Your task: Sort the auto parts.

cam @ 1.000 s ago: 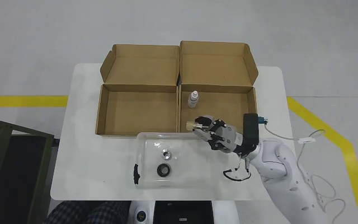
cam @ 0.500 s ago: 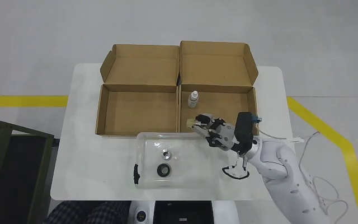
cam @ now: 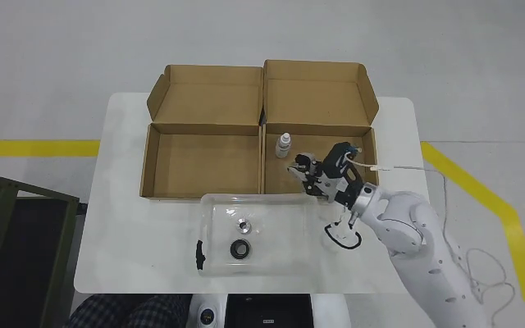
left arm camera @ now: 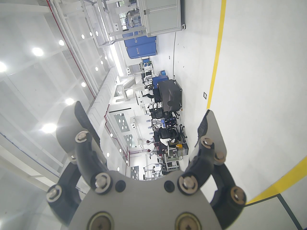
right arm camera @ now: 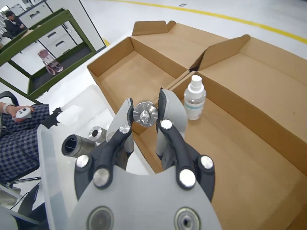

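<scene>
My right gripper is shut on a small silver flanged metal part. It hangs over the front left part of the right cardboard box, close to a white spray bottle standing inside that box. The left cardboard box holds nothing. A clear plastic bin in front of the boxes holds a silver bushing and a dark ringed cylinder. My left gripper is open, aimed up into the room.
A black jagged part lies at the bin's left front edge. Both box lids stand open at the back. A green shelf rack stands beside the table's left side.
My right gripper has carried the metal part away from the bin's far right corner and over the right box, turning toward the bottle.
</scene>
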